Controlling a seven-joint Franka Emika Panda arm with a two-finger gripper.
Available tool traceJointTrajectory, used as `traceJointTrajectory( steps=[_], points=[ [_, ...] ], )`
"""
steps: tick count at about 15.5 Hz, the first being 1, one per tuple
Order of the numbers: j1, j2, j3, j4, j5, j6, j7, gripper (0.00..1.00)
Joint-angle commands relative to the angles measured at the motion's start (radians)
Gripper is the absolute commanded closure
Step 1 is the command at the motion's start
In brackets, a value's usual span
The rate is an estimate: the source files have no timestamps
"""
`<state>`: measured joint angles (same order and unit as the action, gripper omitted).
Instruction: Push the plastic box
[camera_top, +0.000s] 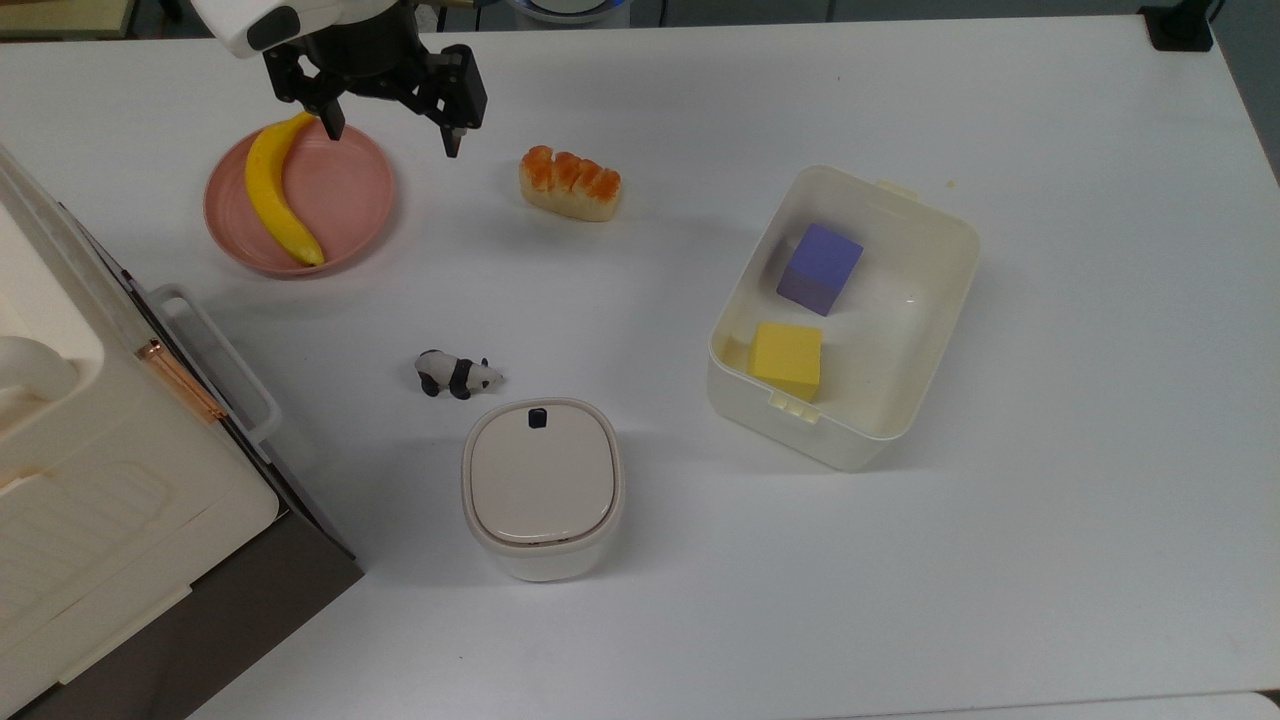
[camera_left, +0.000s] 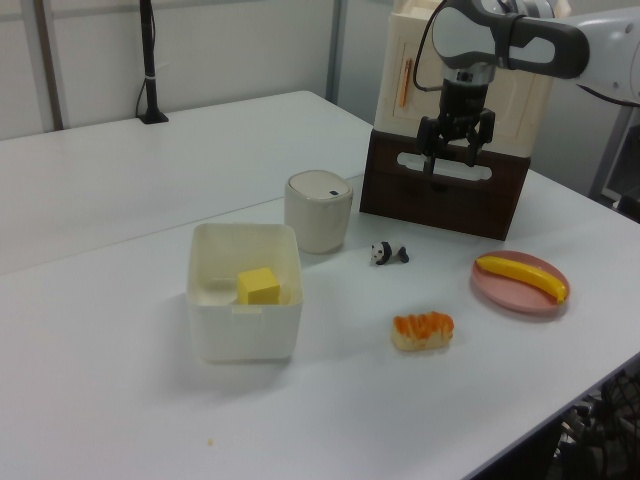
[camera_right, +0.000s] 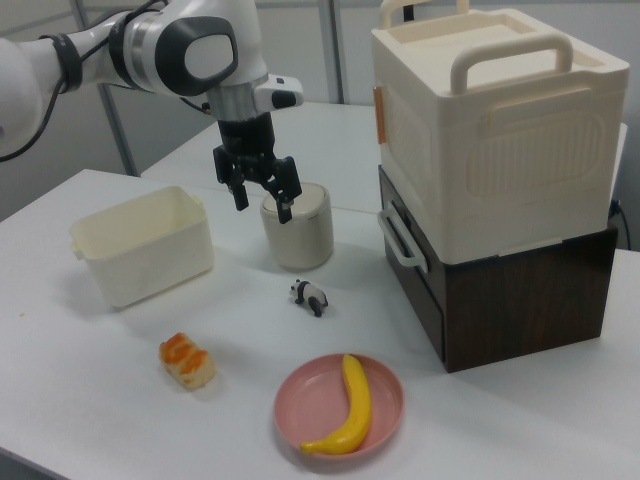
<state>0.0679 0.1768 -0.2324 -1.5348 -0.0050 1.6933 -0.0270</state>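
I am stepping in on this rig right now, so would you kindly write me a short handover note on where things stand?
Hand: open, holding nothing, raised above the white table by the pink round plate with the yellow banana, at the top view's upper left.
Cream-white rectangular plastic box: at the top view's right, well apart from the hand, with a purple cube and a yellow cube inside.
Done: nothing visible; no contact with the box.
Left: bring the hand across, lower it beside a box wall and push.
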Motion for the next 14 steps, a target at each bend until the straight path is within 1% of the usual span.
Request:
traceJointTrajectory(
  steps=[1,14],
  points=[
    [-0.005,-0.028,0.002,-0.015,0.003,-0.02,-0.021,0.0],
    [-0.003,-0.02,0.005,-0.016,0.003,-0.014,-0.021,0.0]
  ],
)
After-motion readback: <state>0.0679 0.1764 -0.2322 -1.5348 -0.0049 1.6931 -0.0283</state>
